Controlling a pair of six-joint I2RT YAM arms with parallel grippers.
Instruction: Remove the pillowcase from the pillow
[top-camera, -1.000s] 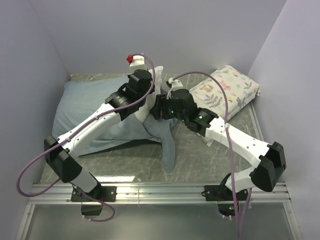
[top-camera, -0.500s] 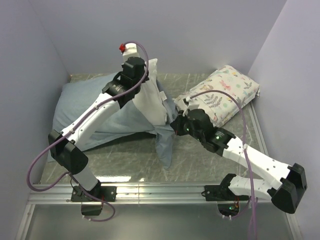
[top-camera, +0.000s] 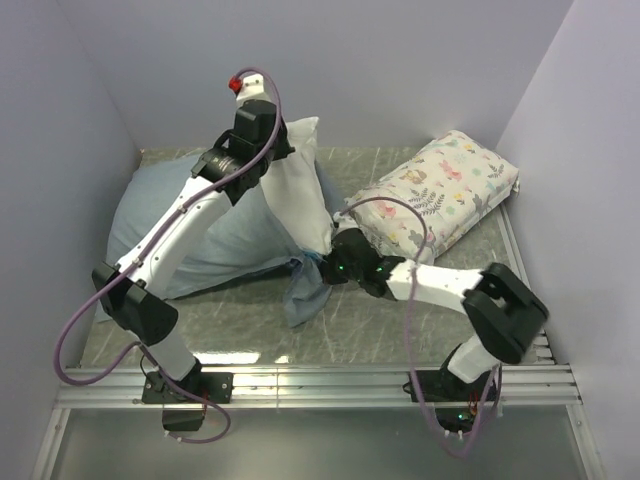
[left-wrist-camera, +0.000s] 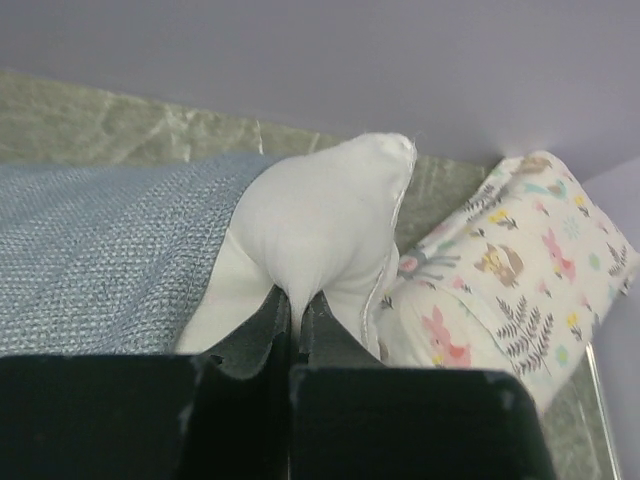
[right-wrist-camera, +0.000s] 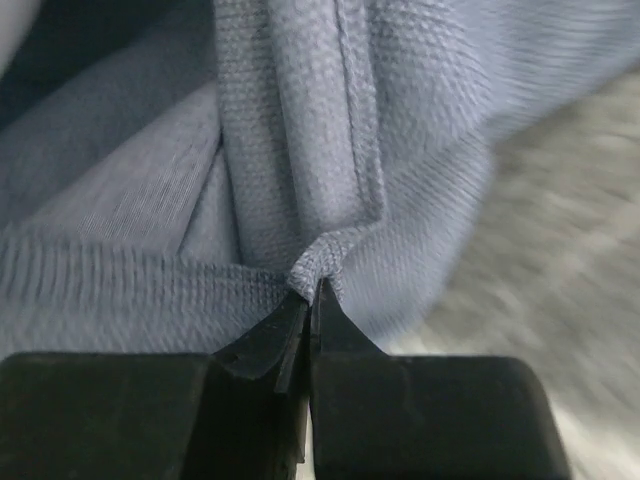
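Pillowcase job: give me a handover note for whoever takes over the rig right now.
Left pincer: shut on a corner of the white pillow, held raised at the back of the table.
Right pincer: shut on the hem of the grey-blue pillowcase, low near the table, in front of the pillow.
Done: the pillow's white end is out of the case opening.
Left: the rest of the pillow looks to be inside the pillowcase, on the left. Probably pull the two apart until the pillow is free.
The floral pillow at the right is not part of the job.
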